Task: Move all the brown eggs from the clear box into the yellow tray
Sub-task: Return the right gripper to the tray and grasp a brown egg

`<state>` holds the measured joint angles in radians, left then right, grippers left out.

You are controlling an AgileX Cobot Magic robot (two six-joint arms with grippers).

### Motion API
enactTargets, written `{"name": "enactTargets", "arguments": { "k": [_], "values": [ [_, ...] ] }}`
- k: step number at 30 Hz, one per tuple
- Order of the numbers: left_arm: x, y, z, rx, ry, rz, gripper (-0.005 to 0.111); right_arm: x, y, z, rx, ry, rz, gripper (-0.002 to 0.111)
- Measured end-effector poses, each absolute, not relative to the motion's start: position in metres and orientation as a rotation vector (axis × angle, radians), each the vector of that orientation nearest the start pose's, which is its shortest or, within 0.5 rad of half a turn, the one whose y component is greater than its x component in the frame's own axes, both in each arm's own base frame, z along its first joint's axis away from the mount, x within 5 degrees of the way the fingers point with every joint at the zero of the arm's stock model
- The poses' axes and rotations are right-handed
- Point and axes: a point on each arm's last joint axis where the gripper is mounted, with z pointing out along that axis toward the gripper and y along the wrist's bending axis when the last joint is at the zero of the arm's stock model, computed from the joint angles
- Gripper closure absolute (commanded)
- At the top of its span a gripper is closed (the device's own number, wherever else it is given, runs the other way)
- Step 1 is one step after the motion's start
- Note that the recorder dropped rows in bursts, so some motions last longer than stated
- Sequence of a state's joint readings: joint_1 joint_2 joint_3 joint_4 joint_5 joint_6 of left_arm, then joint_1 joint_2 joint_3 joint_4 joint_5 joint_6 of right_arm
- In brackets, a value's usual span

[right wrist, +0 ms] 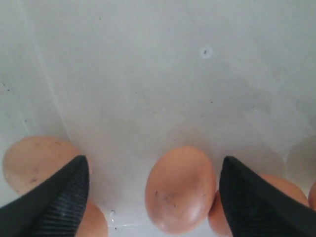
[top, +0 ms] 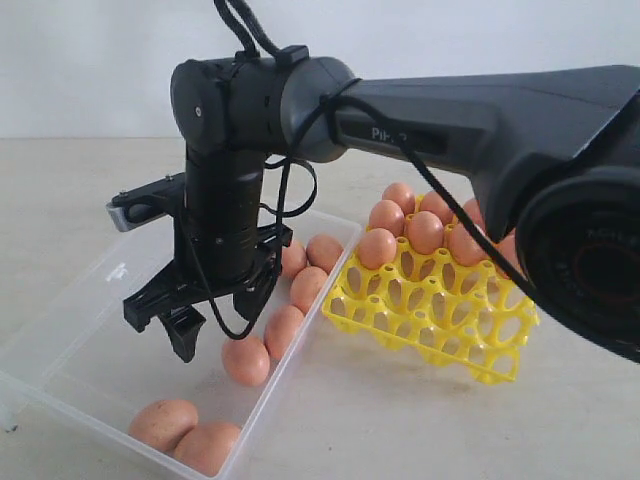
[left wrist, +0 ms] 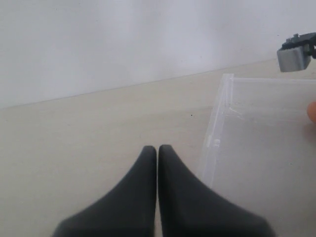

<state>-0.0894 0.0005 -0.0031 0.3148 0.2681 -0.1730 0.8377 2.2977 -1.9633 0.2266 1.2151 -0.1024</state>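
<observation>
Reaching in from the right edge of the exterior view, the right arm (top: pixel 480 120) fills the upper frame and hangs its wrist over the clear box (top: pixel 90 340), which lies lower left on the table (top: pixel 400 430). Yellow tray (top: pixel 440 320) sits just beside the box, centre right; its far cups are filled, near rows bare. Brown eggs (top: pixel 283 330) left in the box run in a loose line along the wall nearest the tray, with two more at the bottom-edge corner. Task judged roughly half done. Right claw (right wrist: pixel 153 168) is spread wide, pointing down, holding nothing. Its wrist view shows one egg (right wrist: pixel 180 190) between the fingers, with a neighbour close against it on one side. Left claw (left wrist: pixel 157 150) is pressed together, empty, parked over bare table outside the box. For the pick: centre on that egg, descend straight, keep the fingertip clear of the neighbour, and close gently around the middle so the shell neither cracks nor rolls out.
</observation>
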Motion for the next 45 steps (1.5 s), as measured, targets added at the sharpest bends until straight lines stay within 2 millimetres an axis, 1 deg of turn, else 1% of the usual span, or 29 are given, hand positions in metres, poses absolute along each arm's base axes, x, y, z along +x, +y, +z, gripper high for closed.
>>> {"name": "enactTargets", "arguments": {
  "k": [3,8,22,24,26,30,34,36,38,45],
  "values": [
    [0.055,0.003,0.191,0.131,1.732,0.102,0.105,0.306,0.366,0.17,-1.295,2.832,0.341,0.038],
    [0.055,0.003,0.191,0.131,1.732,0.102,0.105,0.307,0.365,0.162,-1.279,2.854,0.3,0.038],
    [0.055,0.003,0.191,0.132,1.73,0.102,0.105,0.307,0.365,0.162,-1.176,2.905,0.3,0.038],
    [0.055,0.003,0.191,0.132,1.73,0.102,0.105,0.307,0.365,0.162,-1.172,2.907,0.3,0.04],
    [0.055,0.003,0.191,0.132,1.73,0.102,0.105,0.307,0.365,0.16,-1.173,2.911,0.301,0.045],
    [0.055,0.003,0.191,0.132,1.73,0.102,0.105,0.307,0.367,0.148,-1.167,2.946,0.308,0.064],
    [0.055,0.002,0.191,0.132,1.728,0.101,0.105,0.305,0.369,0.139,-1.157,2.982,0.343,0.081],
    [0.055,0.002,0.191,0.132,1.728,0.101,0.105,0.305,0.369,0.139,-1.166,2.979,0.351,0.093],
    [0.055,0.002,0.192,0.132,1.726,0.101,0.105,0.305,0.37,0.139,-1.177,2.974,0.356,0.108],
    [0.055,0.002,0.192,0.132,1.726,0.101,0.105,0.305,0.37,0.14,-1.219,2.951,0.362,0.108]
  ]
}}
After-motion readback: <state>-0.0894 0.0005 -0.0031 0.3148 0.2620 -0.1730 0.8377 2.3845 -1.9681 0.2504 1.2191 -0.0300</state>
